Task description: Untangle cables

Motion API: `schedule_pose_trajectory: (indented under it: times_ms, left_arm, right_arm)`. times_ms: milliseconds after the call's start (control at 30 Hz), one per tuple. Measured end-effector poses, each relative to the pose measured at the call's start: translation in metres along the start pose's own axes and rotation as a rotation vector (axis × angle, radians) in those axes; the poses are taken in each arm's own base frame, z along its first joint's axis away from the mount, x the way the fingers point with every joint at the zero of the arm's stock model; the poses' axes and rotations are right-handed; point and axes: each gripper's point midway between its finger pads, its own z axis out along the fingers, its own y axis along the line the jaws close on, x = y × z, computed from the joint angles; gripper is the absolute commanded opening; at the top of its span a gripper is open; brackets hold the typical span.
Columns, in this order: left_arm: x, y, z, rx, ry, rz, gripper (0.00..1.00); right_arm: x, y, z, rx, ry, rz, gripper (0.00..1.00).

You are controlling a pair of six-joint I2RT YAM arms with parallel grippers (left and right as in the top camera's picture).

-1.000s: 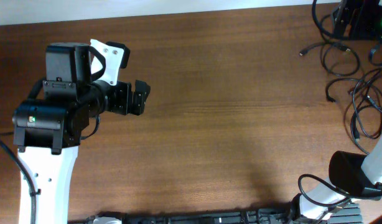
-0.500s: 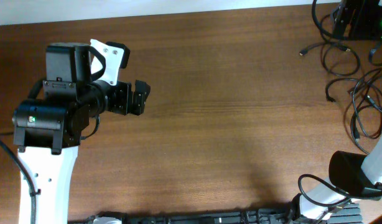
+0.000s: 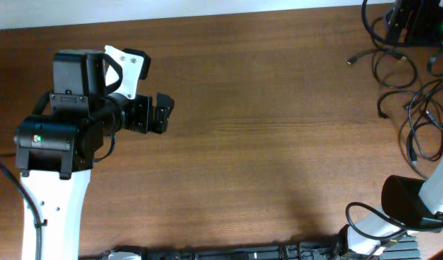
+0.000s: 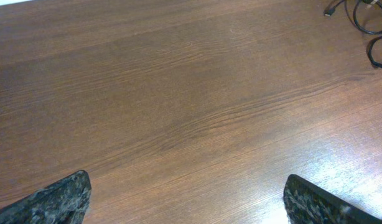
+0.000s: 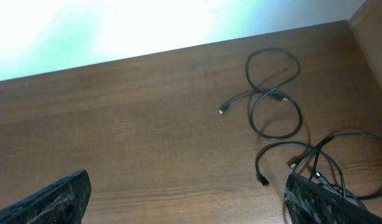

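Observation:
Thin black cables lie at the table's far right. One loose looped cable (image 3: 392, 68) with a small plug end lies apart from a tangled bundle (image 3: 425, 124) below it. In the right wrist view the loop (image 5: 275, 94) is ahead and the bundle (image 5: 321, 163) sits by the right finger. The cables also show at the top right of the left wrist view (image 4: 366, 17). My left gripper (image 3: 161, 113) is open and empty over bare wood, far from the cables (image 4: 188, 200). My right gripper (image 5: 188, 199) is open and empty, high above the table.
My right arm's wrist with a green light (image 3: 418, 22) and thicker wires is at the back right corner. The right arm's base (image 3: 408, 204) is at the front right. A dark rail (image 3: 243, 253) runs along the front edge. The brown wooden table (image 3: 279, 144) fills the view.

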Motion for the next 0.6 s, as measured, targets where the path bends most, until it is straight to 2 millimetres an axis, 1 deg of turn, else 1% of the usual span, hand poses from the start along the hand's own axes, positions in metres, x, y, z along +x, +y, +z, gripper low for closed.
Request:
schedule_pose_trajectory:
  times_ms: [367, 533, 600]
  left_arm:
    - [0.002, 0.0, 0.0, -0.002, 0.007, -0.001, 0.99]
    - [0.005, 0.007, 0.0, -0.043, 0.021, 0.01, 0.99]
    - [0.01, 0.011, 0.005, -0.056, 0.039, 0.043, 0.99]
  right_arm:
    - [0.0, 0.0, 0.0, 0.0, 0.0, 0.001, 0.99]
    - [0.0, 0.0, 0.0, 0.0, 0.0, 0.0, 0.99]
    - [0.0, 0.0, 0.0, 0.0, 0.001, 0.0, 0.99]
